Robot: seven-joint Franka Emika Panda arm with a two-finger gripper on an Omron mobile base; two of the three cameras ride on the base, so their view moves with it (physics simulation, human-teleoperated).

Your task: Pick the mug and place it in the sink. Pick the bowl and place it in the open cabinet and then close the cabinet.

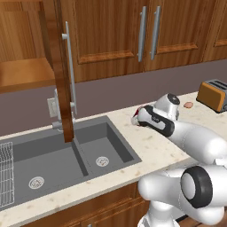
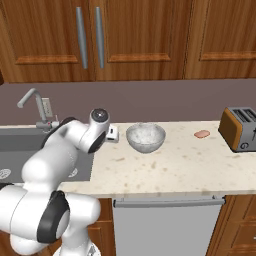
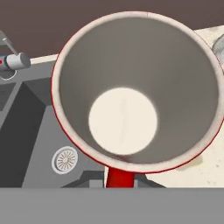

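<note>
The white arm reaches forward and low over the counter (image 2: 200, 165), its wrist bent so the gripper (image 1: 136, 118) hangs just past the right edge of the sink (image 1: 53, 155). The jaws are drawn in tight and pinch the mug (image 3: 135, 92), which sits directly ahead of them; in the hand view its white inside faces the camera, with the red rim around it and a strip of red wall close to the fingertips. Under and to one side of the jaws lies a dark basin with its round drain (image 3: 65, 159). On the other side of the jaws, on the counter near the hand, stands the bowl (image 2: 145, 137), apart from the mug. Beyond the sink from the jaws, the open cabinet (image 1: 60, 66) door hangs edge-on above the basins, and the faucet (image 2: 31, 102) stands behind them. Well apart along the counter sits a toaster (image 2: 239, 129)
</note>
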